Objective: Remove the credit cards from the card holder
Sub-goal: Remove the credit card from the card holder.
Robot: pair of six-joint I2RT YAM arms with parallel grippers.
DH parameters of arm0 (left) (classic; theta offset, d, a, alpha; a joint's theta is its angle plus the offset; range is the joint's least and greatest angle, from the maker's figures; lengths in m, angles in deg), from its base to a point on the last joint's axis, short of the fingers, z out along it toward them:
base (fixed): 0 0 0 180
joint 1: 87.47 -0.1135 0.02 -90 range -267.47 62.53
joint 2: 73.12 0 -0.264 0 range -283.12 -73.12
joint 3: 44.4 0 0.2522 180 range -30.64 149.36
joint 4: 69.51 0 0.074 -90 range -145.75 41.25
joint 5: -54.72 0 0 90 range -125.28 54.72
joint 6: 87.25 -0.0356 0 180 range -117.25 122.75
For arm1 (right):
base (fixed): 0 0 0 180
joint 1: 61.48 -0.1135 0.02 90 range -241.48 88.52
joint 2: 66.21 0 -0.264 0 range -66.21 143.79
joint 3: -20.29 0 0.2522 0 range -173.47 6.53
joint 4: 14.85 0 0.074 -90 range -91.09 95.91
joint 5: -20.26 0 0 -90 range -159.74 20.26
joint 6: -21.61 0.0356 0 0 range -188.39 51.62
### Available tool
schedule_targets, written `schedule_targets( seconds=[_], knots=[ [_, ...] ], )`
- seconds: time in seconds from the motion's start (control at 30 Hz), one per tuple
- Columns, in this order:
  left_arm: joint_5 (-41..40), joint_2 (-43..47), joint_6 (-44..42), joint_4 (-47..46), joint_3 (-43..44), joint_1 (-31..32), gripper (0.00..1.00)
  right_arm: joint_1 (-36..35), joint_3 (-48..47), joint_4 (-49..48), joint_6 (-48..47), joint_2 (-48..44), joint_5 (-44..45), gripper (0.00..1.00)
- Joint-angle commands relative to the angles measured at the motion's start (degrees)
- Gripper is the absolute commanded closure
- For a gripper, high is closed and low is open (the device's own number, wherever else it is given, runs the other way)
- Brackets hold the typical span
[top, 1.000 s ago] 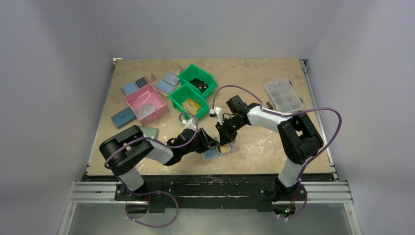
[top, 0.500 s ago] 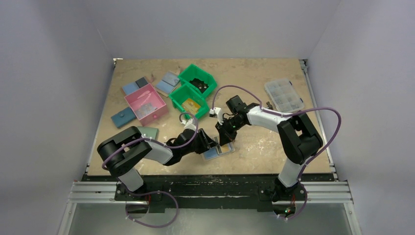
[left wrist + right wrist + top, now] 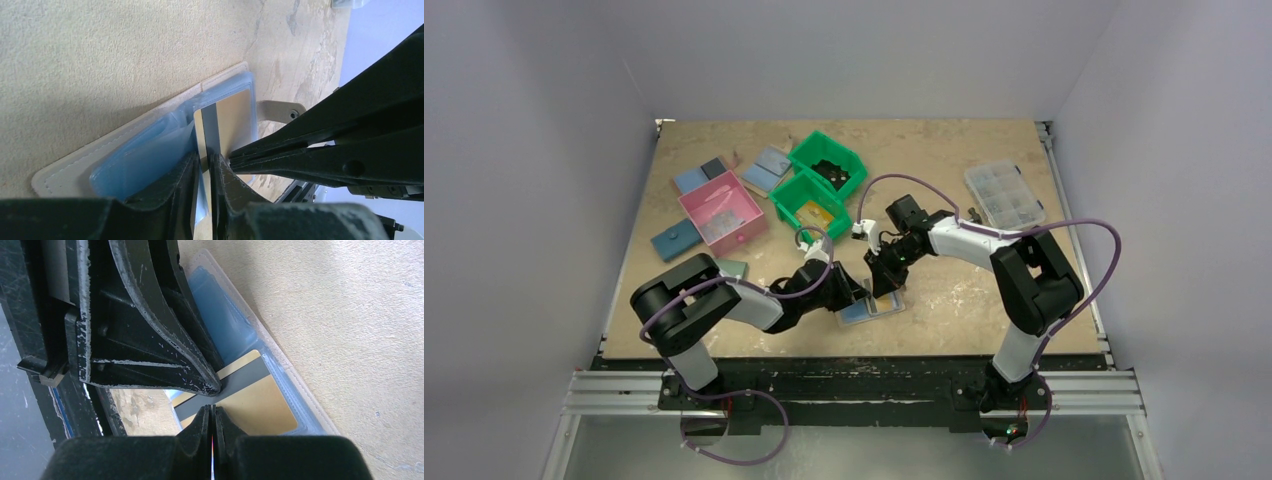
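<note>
The card holder (image 3: pixel 75 167) lies open, a gold grey-striped credit card (image 3: pixel 234 117) protruding from it.

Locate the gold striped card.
Left wrist view, centre: the gold card lies partly inside the card holder, its edge between the fingers of the left gripper.

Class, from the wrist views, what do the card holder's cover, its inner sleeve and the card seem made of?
Card holder cover: beige, matte, stitched edge, likely faux leather. Inner sleeve: translucent blue, glossy, probably soft plastic. Credit card: stiff, gold satin face, grey stripe, probably plastic.
</note>
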Motion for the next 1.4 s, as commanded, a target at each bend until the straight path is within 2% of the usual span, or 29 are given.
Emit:
schedule_targets(
  seconds=[0.0,0.07,0.17,0.23,0.57,0.93,1.03,1.13,1.27,1.37],
  knots=[
    [-1.76,-1.33,-2.67,8.17,-1.16,0.03,0.84,-0.31,-0.31,0.43,-0.50,1.47,4.36,0.93],
    [-1.90,-0.44,-2.66,7.64,-2.04,-0.13,0.86,-0.28,-0.31,0.39,-0.35,1.58,4.78,0.93],
    [-0.97,0.55,-2.27,4.98,-3.85,-0.55,0.97,-0.33,-0.24,0.31,-0.08,1.90,5.81,0.93],
    [0.51,0.64,-1.71,1.80,-5.61,-1.22,1.00,-0.33,-0.22,0.20,0.24,2.10,6.68,0.92],
    [6.74,-1.95,0.58,-14.37,-12.10,-3.70,1.00,-0.29,-0.13,0.21,0.82,2.43,7.93,0.84],
    [9.12,-1.01,1.33,-20.75,-17.39,-6.36,1.00,-0.33,-0.37,0.68,0.30,2.45,8.09,0.71],
    [10.74,-2.37,2.64,-25.16,-17.86,-6.51,1.00,-0.29,-0.57,0.95,-0.22,2.13,7.02,0.70],
    [12.70,-5.58,4.97,-31.31,-17.78,-6.51,0.90,-0.25,-0.56,1.04,-0.32,2.30,6.91,0.71],
    [14.87,-11.64,8.45,-43.79,-18.20,-6.51,0.85,-0.30,-0.57,1.09,-0.40,2.48,6.89,0.71],
    [14.99,-15.91,11.10,-53.73,-19.55,-6.51,0.73,-0.26,-0.57,1.09,-0.38,2.48,6.94,0.71]
  ],
)
